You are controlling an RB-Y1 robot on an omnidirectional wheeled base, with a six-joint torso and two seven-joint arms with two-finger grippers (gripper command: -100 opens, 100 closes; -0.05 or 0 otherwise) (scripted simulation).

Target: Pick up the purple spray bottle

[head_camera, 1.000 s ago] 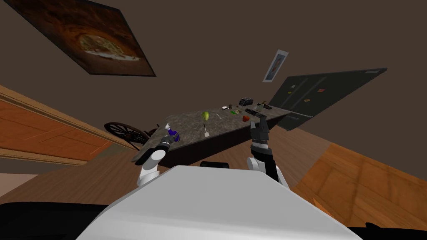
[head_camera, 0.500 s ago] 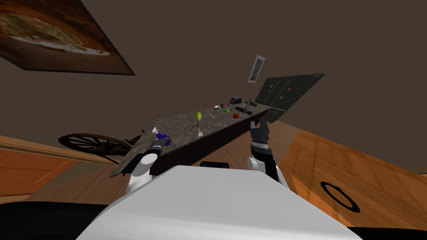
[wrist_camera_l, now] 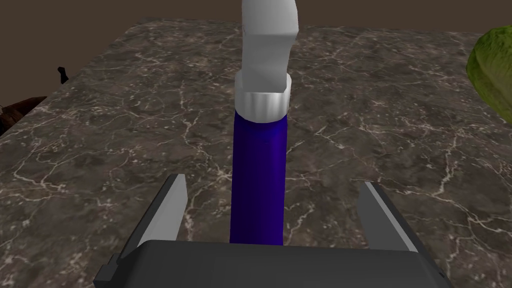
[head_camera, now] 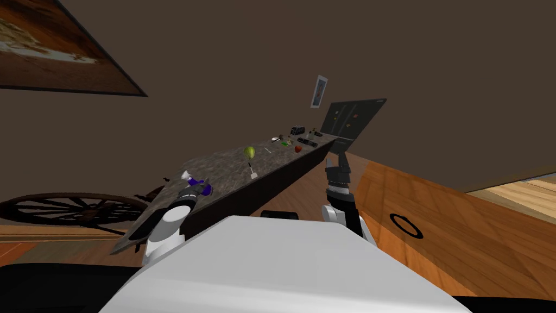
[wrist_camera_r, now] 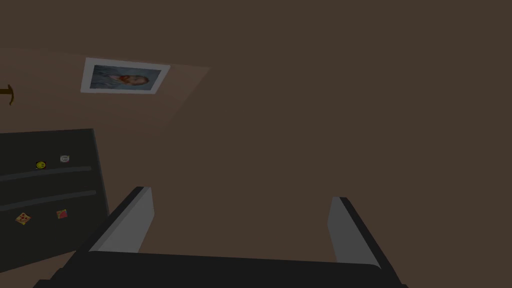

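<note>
Purple spray bottle (wrist_camera_l: 259, 150), white nozzle head, on dark marbled counter (wrist_camera_l: 125, 125) near its end. Sits right between fingers of left claw (wrist_camera_l: 272, 184), which are spread wide, neither touching it. Green fruit (wrist_camera_l: 492, 70) further along same counter. Right claw (wrist_camera_r: 240, 200) held up beside counter's long edge, fingers apart too.

Spray bottle (wrist_camera_l: 259, 165) on countertop (wrist_camera_l: 125, 140); left end effector (wrist_camera_l: 271, 186) around it
</note>
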